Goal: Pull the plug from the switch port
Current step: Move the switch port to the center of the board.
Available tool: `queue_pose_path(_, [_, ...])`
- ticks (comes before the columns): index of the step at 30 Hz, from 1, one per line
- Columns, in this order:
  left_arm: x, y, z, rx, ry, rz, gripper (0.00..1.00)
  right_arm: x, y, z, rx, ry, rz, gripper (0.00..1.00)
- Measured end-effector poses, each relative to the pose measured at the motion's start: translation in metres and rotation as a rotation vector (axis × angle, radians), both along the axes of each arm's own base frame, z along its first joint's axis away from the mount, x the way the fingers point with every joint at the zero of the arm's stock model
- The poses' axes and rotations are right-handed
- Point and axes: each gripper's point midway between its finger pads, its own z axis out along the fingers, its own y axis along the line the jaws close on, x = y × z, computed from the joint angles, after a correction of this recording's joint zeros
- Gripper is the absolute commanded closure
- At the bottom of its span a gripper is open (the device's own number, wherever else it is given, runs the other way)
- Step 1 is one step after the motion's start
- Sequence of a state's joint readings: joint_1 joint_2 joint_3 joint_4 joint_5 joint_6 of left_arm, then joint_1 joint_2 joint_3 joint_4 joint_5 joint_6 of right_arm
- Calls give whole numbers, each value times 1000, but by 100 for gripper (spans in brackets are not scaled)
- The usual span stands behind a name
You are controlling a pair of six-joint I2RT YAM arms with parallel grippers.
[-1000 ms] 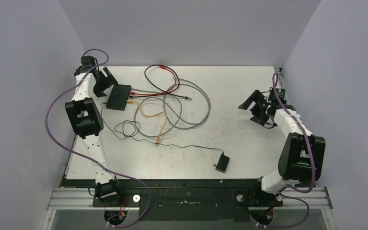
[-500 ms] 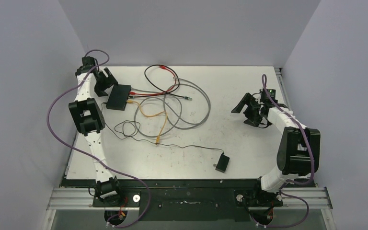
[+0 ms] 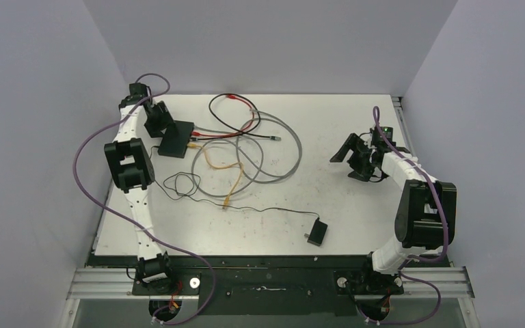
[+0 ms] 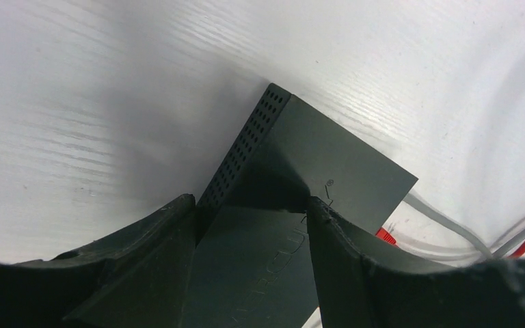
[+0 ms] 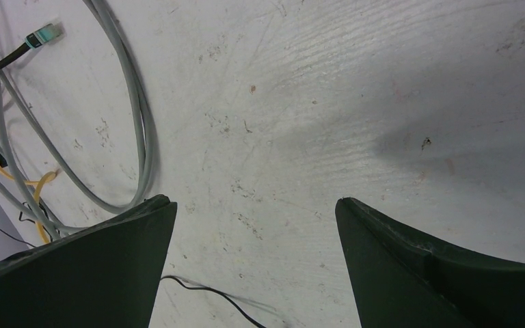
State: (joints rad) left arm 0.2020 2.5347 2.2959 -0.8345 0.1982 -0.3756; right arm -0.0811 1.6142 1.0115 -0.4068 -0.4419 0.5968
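Evidently bracing: left gripper (image 4: 249, 201) clasped the switch (image 3: 176, 140), upper left; right gripper (image 5: 254, 201), gaping empty, next needed the plug (image 4: 385, 236).

From the left wrist, the switch (image 4: 301, 178) ran off the bottom edge between the left pincer's (image 4: 251, 203) fingers. Its sockets were out of sight, and only a sliver of a red plug (image 4: 385, 236) showed past its right corner. From above, that pincer covered the switch's far-left end, and the sockets were too small to tell which of the cables (image 3: 300, 150) sat where. The right pincer's (image 5: 256, 201) fingers were cut off at the bottom of its own view.
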Motion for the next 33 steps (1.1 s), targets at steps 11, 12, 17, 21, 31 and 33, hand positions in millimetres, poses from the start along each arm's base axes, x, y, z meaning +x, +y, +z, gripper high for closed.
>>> queue_pose_path(11, [-24,-72,2,84,18,-177,46,-1,5,2,-5,1,21,10])
queue_pose_path(12, [-28,-80,2,84,21,-194,47,-1,6,2,-5,0,25,10])
queue_pose_path(17, [-53,-117,2,76,36,-267,47,-1,11,4,-9,-7,43,10])
queue_pose_path(21, [-73,-140,1,71,34,-309,47,-3,15,5,-12,-8,59,10])
queue_pose_path(31, [-118,-175,0,68,41,-406,39,-8,24,22,-25,-50,100,10])
queue_pose_path(33, [-124,-176,2,79,48,-409,27,-9,23,27,-28,-62,101,10])
